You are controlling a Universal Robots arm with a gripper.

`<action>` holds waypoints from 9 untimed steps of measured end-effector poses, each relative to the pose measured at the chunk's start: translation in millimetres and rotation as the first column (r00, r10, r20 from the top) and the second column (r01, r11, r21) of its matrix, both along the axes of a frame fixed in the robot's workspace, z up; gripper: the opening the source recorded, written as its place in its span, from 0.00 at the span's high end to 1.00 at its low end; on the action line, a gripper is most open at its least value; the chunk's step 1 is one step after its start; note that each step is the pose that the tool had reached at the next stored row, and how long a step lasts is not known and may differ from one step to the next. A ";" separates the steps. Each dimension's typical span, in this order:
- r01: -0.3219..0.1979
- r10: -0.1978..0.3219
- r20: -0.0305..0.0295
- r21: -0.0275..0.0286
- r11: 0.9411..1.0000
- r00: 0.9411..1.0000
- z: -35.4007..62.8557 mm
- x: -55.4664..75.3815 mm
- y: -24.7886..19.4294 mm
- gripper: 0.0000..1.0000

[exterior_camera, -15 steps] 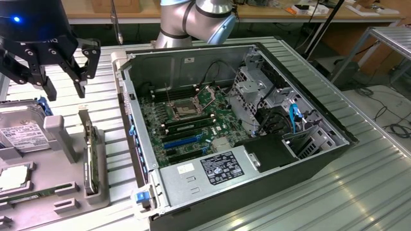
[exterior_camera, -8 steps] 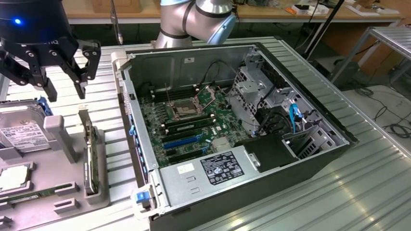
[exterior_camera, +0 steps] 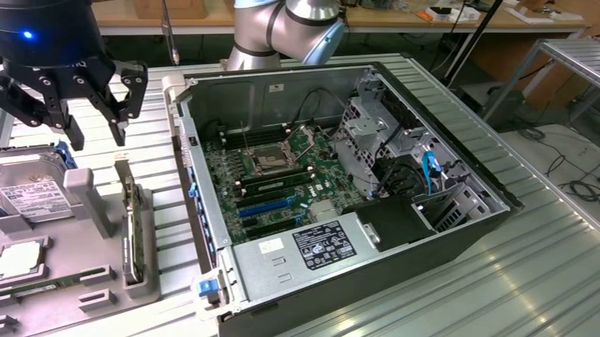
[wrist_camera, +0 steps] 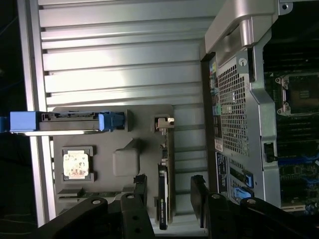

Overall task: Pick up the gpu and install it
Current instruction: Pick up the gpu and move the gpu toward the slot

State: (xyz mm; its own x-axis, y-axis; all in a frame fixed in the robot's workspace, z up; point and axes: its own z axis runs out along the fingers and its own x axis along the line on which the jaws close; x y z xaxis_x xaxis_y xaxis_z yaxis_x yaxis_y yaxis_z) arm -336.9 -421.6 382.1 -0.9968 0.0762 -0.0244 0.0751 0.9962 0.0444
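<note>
The gpu is a thin dark card standing on its edge in a slot of the grey holder, at the exterior view's left beside the open computer case. In the wrist view the gpu runs between my two dark fingers, and its silver bracket end points away from them. My gripper hangs open in the air above the holder's far end, well clear of the card. The gripper holds nothing.
A hard drive with blue rails, a CPU and a memory stick also sit in the holder. The motherboard shows blue slots. The case's rear wall stands close beside the holder.
</note>
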 end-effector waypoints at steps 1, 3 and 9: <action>0.000 0.000 0.000 0.000 1.000 1.000 -0.3 0.0 0.0 0.52; 0.000 0.000 0.000 0.000 1.000 1.000 -2.5 0.0 -0.1 0.52; 0.000 0.000 0.000 0.000 1.000 1.000 -4.3 0.0 -0.1 0.52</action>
State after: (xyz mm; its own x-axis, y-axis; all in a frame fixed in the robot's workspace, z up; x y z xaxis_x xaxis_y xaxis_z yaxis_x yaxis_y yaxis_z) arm -336.9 -421.7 377.8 -0.9968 0.0762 -0.0245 0.0751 0.9962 0.0444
